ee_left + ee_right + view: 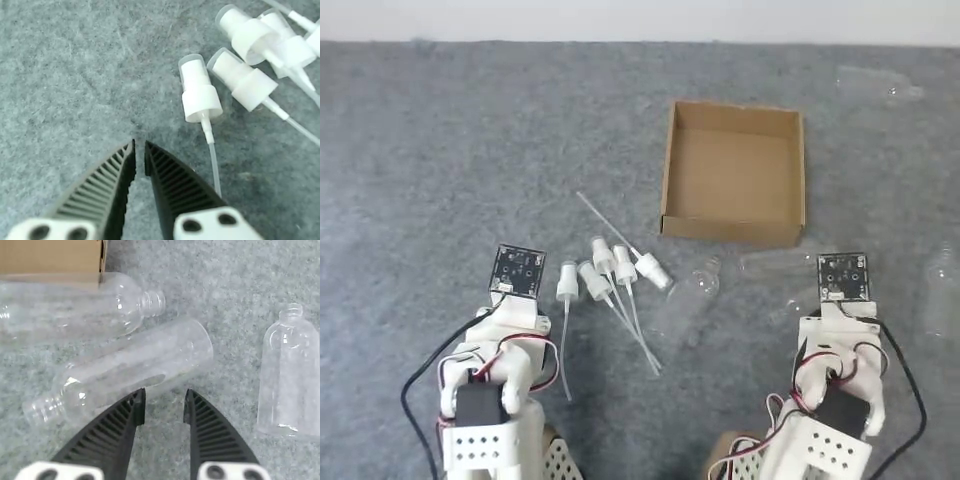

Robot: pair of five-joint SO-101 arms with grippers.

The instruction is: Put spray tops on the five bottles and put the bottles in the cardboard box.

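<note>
Capping had not begun. Left gripper was nearly closed, empty, near spray top; right gripper part-open, empty, by lying bottle. Next likely needed: grasp each.

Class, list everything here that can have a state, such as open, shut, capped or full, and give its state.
cardboard box: open, empty.
spray tops: loose, fitted on no bottle.
bottle by the box: on its side, uncapped.
second bottle: on its side, uncapped.
third bottle: uncapped.
left pincer: shut, empty.
right pincer: open, empty.
</note>
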